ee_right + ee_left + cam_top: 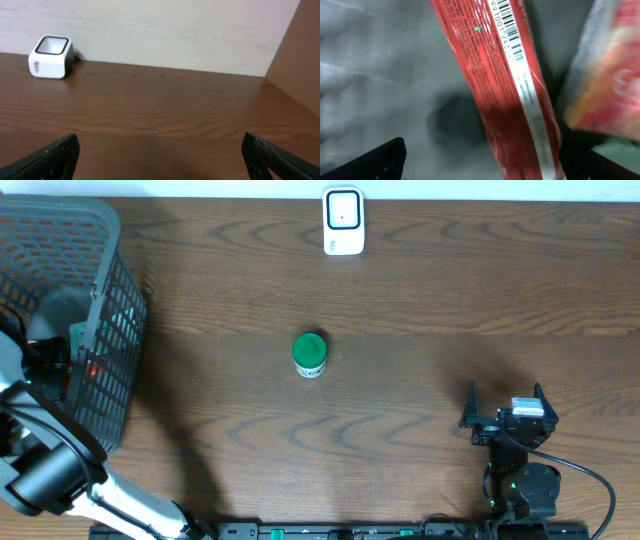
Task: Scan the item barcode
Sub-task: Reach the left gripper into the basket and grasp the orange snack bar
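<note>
Wide bare table point(450, 300) on every side of the green-lidded jar point(310, 354). Well apart from the scanner point(343, 221) at the far edge and from the right gripper point(506, 396) at the near edge. Walled off at left by the mesh basket point(110, 330). Cramped inside: red packet point(505, 90) close ahead, second packet point(610, 75) near on its right.

The black right arm point(528, 485) bears a pale camera block point(527, 408) and a looping black cable point(610, 495)

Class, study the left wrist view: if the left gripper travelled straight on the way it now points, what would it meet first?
Most likely the red packet, which lies across the line ahead of the left gripper, its barcode in view. How near it is cannot be told.
</note>
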Controlling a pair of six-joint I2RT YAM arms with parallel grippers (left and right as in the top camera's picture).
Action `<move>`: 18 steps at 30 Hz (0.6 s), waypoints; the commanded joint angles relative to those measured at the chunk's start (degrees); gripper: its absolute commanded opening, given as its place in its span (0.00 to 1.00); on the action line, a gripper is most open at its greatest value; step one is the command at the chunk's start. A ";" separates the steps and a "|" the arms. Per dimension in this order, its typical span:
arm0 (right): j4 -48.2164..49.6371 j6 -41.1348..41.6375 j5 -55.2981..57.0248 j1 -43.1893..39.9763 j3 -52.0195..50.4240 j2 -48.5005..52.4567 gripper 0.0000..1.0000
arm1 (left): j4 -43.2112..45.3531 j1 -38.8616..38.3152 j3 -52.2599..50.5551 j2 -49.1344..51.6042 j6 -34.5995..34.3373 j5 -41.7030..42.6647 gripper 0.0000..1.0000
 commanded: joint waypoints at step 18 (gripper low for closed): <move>-0.22 -0.76 0.15 0.11 -0.04 -0.11 0.99 | 0.59 0.04 0.02 3.02 2.36 -1.84 0.08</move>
